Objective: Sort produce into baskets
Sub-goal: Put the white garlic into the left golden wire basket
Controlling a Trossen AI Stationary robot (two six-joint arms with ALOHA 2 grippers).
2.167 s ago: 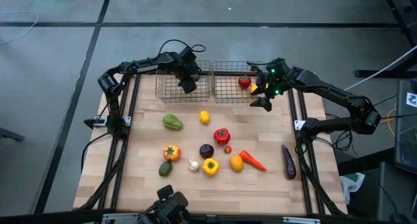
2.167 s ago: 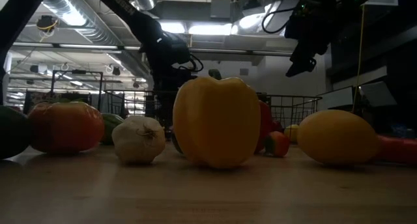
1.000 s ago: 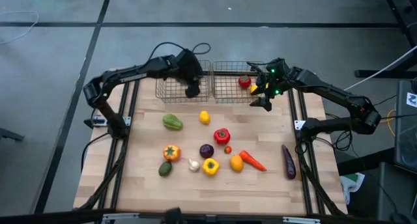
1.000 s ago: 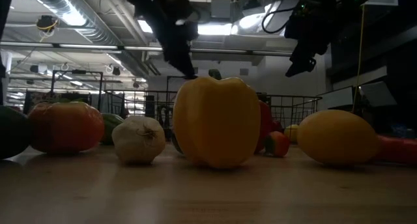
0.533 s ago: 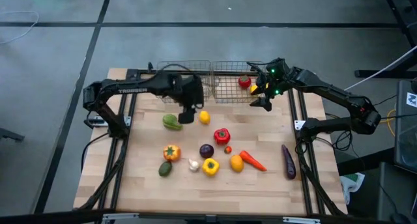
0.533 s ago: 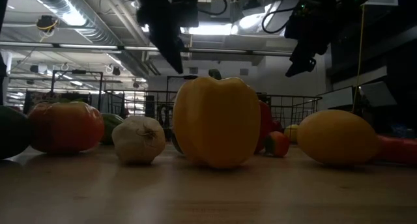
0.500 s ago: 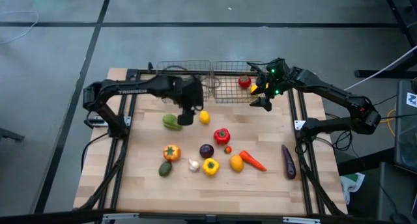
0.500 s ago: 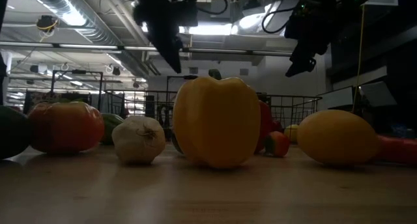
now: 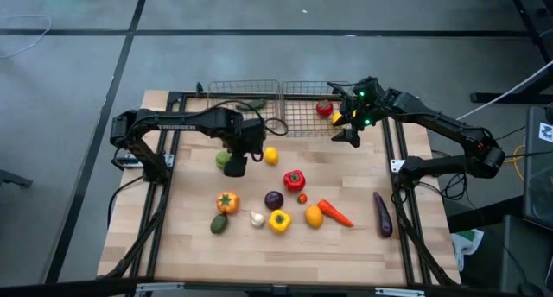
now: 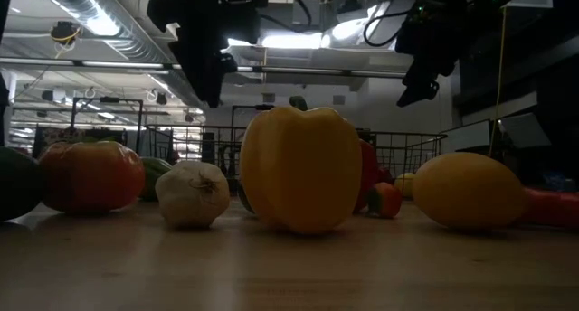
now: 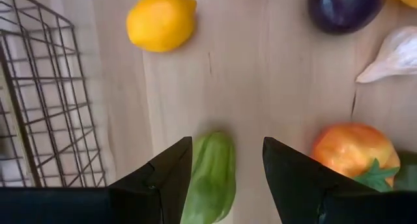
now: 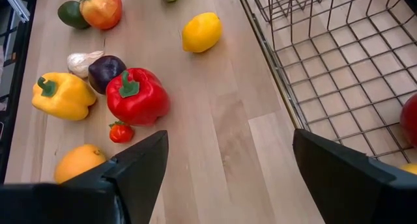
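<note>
Looking down past our left gripper point(image 11: 225, 160), we see the green pepper point(image 11: 210, 178) lying on the wooden table point(image 11: 273, 74) right under it. The pepper sits in the gap between our two dark fingers, a bit closer to one finger than the other. It is longer than it is wide, and its long way runs along the gap, so the fingers would close across its narrow way. Our jaws stand partly open here and hold nothing.

From above, our left gripper point(image 9: 235, 166) hangs right over the green pepper point(image 9: 224, 160), with the lemon point(image 9: 271, 155) just beside it. The left basket point(image 9: 216, 117) is behind it, near the far edge.

We think our left arm is the one for this pick, because it is much nearer. We would go straight down, then squeeze.

Our right gripper point(image 9: 344, 129) waits by the right basket point(image 9: 299, 117), jaws wide open and empty. A red piece point(image 9: 324, 109) already lies in that basket.
</note>
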